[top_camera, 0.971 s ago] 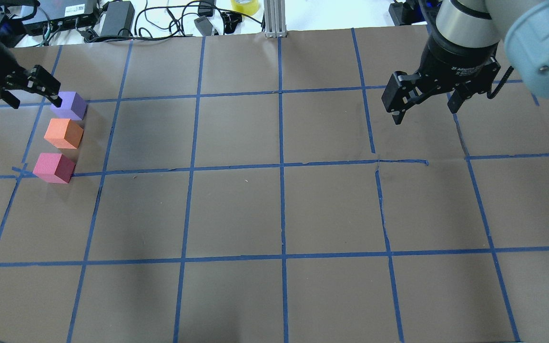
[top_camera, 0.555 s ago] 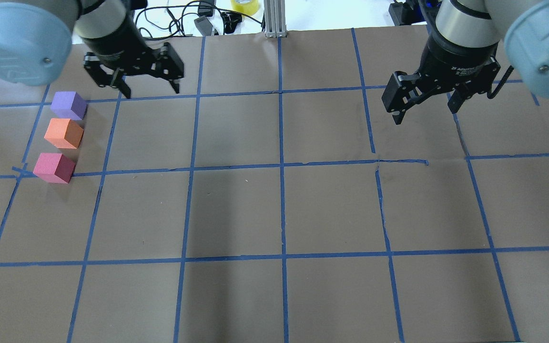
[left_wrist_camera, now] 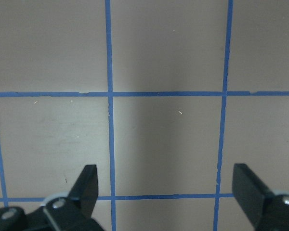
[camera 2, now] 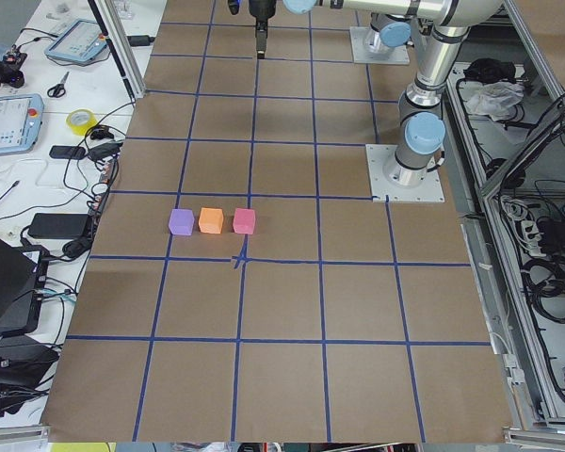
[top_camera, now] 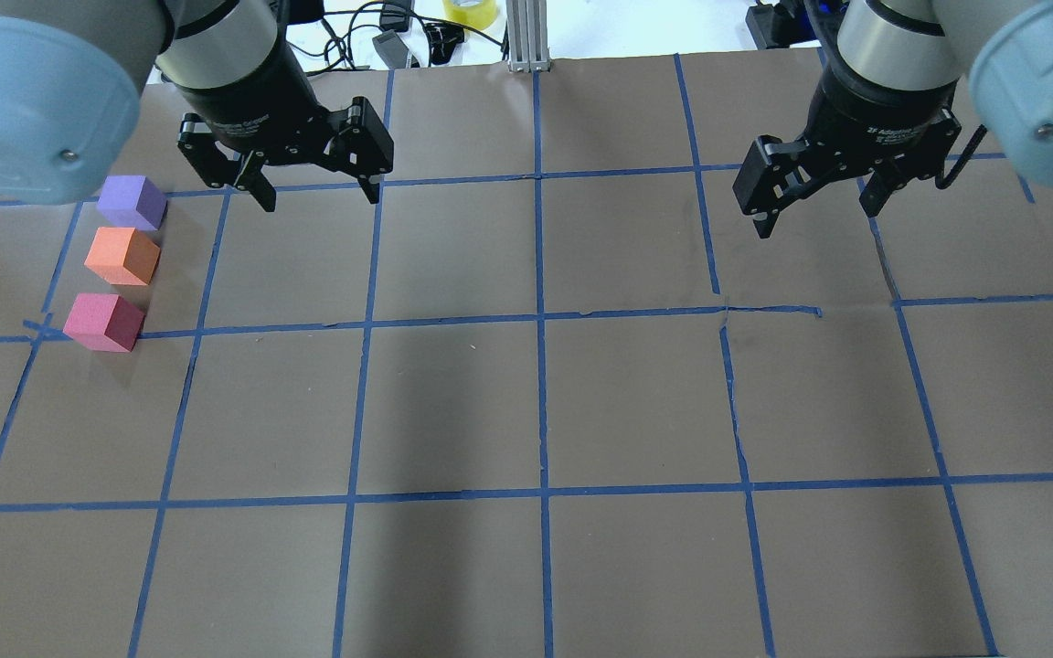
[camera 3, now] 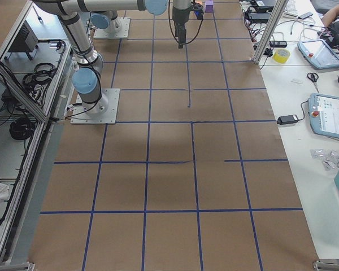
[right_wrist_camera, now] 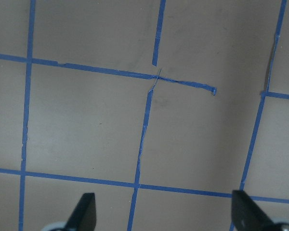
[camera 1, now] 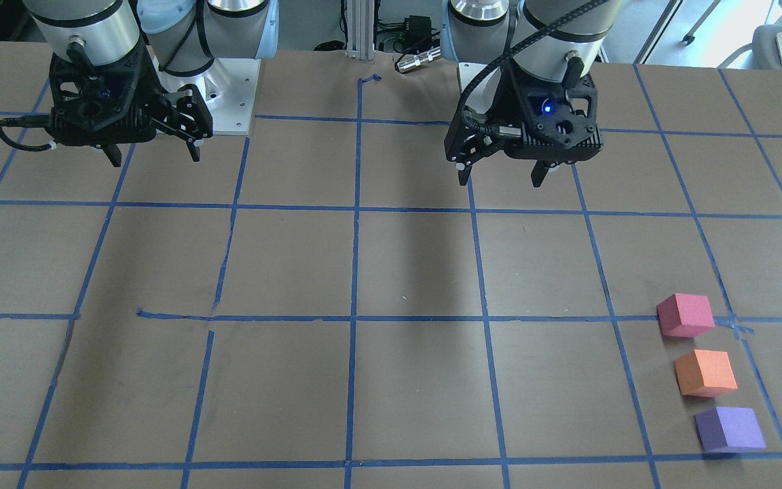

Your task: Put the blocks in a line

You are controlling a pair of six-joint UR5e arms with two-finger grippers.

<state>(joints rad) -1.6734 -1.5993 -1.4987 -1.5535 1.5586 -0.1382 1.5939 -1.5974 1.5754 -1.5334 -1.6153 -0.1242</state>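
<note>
Three small cubes stand in a straight row at the table's left side: purple block (top_camera: 132,202), orange block (top_camera: 122,256) and pinkish-red block (top_camera: 104,322), with small gaps between them. They also show in the front view as pinkish-red (camera 1: 685,315), orange (camera 1: 705,372) and purple (camera 1: 730,428). My left gripper (top_camera: 318,196) is open and empty. It hangs above the table to the right of the purple block, well apart from it. My right gripper (top_camera: 816,217) is open and empty over the far right of the table. Both wrist views show only bare paper and tape lines.
Brown paper with a blue tape grid (top_camera: 540,320) covers the table. Cables, power bricks and a yellow tape roll (top_camera: 470,11) lie beyond the far edge. An aluminium post (top_camera: 526,37) stands at the far middle.
My left gripper has left the purple block's side, risen and swung right, away from the row. The three blocks and my right arm have not moved.
</note>
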